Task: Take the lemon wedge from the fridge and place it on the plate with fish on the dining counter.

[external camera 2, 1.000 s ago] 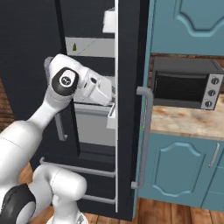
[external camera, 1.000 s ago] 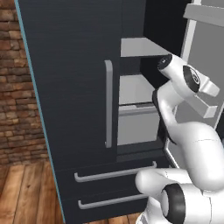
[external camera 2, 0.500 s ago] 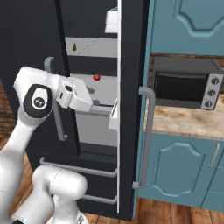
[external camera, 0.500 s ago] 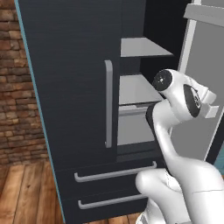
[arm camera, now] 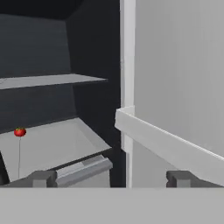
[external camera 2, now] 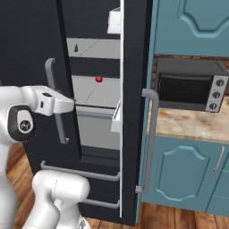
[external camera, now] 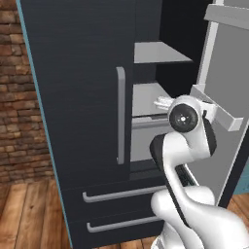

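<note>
Arm bent at elbow before fridge [external camera 2: 96,27], right door open. Gripper [arm camera: 111,178] level, aimed into interior, jaws spread wide, empty. Lemon wedge [external camera 2: 76,48] on upper shelf, left edge; red fruit [external camera 2: 99,79] on shelf below.

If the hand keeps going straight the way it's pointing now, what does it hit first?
Most likely the inner edge of the open fridge door, which stands dead ahead between the fingertips of the open hand. Depth is hard to judge; slightly left, it would pass over the shelf with the red fruit.

White arm bent at elbow, claw [arm camera: 111,178] wide open, empty.
</note>
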